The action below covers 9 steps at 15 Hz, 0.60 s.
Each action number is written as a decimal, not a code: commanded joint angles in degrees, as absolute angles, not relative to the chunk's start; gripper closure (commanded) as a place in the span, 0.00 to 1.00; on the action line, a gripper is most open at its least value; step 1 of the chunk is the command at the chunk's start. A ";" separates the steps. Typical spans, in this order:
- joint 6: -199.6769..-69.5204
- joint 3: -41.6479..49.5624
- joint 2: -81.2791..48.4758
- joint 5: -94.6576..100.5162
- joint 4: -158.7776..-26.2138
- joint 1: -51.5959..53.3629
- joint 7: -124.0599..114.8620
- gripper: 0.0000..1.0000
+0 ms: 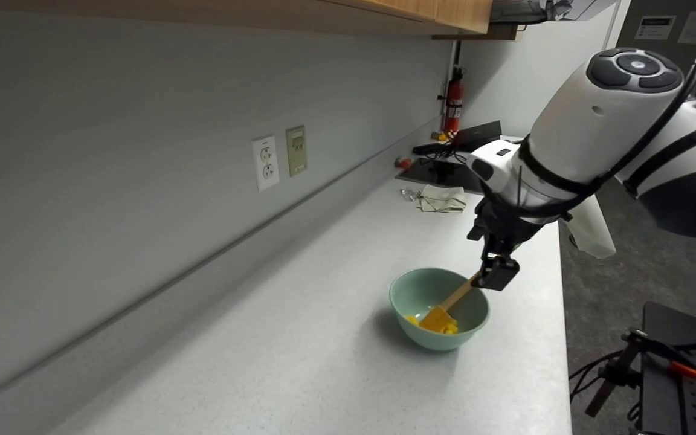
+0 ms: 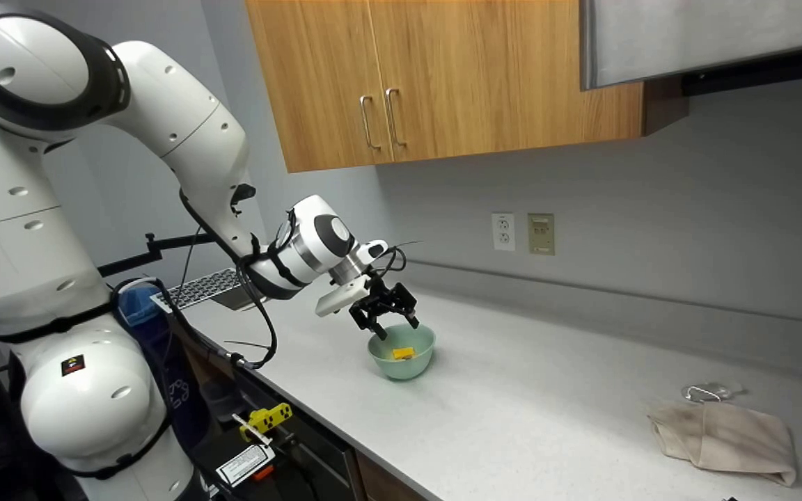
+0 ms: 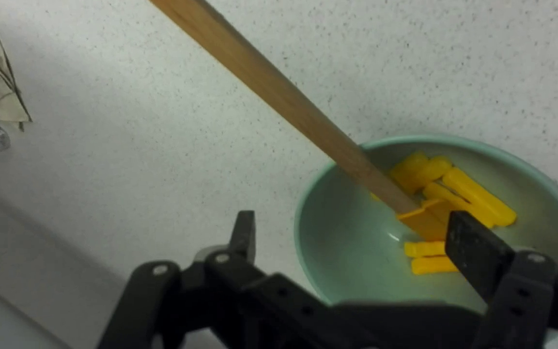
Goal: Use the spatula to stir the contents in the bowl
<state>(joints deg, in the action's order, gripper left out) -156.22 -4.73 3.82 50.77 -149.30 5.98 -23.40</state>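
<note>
The wrist view had the gripper [image 3: 351, 220] close to the mint bowl [image 3: 337, 257], jaws spread; the spatula [image 3: 317, 126] slanted across the rim, blade among yellow pieces [image 3: 479, 196]. The bowl stood on a speckled white counter [image 3: 162, 160]. In both exterior views, wall plates [image 2: 503, 232] marked the grey wall [image 2: 742, 229] beneath wooden cupboards [image 2: 477, 76]; a folded cloth [image 2: 728, 438] lay well apart.

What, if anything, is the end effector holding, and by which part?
Nothing is held: the end effector is open, its fingers apart. The spatula leans ungripped in the bowl.
</note>
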 commanded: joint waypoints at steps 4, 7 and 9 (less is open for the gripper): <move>-161.66 -3.91 3.91 51.41 -150.14 5.77 -26.52 0.00; -162.17 -3.78 3.91 51.42 -150.27 5.75 -26.91 0.00; -162.17 -3.77 3.91 51.42 -150.27 5.75 -26.99 0.00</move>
